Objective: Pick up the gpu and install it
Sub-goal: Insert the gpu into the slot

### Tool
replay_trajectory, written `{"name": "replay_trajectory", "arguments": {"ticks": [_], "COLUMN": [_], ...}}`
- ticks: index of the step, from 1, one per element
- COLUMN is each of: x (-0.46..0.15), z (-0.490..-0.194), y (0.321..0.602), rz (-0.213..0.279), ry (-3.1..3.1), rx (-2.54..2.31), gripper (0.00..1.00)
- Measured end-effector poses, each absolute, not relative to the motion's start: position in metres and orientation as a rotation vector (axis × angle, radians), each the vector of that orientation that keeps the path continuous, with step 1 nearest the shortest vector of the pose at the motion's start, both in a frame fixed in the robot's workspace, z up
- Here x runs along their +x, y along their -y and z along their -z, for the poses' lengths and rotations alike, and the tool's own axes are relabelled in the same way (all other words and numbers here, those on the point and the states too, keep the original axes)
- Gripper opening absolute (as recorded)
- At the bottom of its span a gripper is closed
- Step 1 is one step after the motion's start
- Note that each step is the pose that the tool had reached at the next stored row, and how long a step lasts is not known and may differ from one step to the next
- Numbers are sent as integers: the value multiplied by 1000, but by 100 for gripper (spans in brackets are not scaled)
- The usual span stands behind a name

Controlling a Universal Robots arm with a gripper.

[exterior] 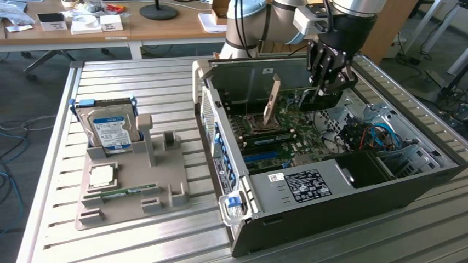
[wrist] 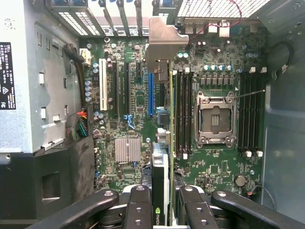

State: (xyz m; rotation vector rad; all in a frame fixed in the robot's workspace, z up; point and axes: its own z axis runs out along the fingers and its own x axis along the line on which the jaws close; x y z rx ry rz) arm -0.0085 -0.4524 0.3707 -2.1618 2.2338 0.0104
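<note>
**benchlurker:** so where's the card at right now? got it or not?

**me:** Got it. My hand (exterior: 323, 90) is clamped narrow on the thin green-board, black-faced gpu (wrist: 161, 176) with the long pale metal end bracket (wrist: 164, 43). My black fingers (wrist: 138, 207) are pressed on either side of it. It's down inside the open dark grey metal tower case (exterior: 329, 213), which lies on its side on the slatted metal counter (exterior: 131, 82).

**benchlurker:** lined up with a slot?

**me:** In the wrist view I'm looking along the card edge-on. It's over the green motherboard (wrist: 214, 167), running parallel to the long blue slot (wrist: 150, 95) and just beside it, between that slot and the black RAM slots (wrist: 183, 114). The bracket end points at the slotted rear wall of the case. Can't tell if the card is touching the board.

**benchlurker:** and the other parts?

**me:** Over at the exterior view's left of the case, on the grey plastic holder tray (exterior: 124, 213). The boxy hard drive with the blue-white label (exterior: 109, 131) stands upright in it. A square silver processor chip (exterior: 102, 175) lies flat, and the narrow green RAM stick (exterior: 124, 193) is just beside that. All well apart from my hand.
</note>
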Motion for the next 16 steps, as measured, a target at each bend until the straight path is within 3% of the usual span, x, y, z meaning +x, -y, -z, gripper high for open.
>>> {"name": "replay_trajectory", "arguments": {"ticks": [16], "x": [-9], "z": [-366], "y": [452], "rz": [-10], "ry": [-2234], "rx": [-2162], "gripper": [27]}}
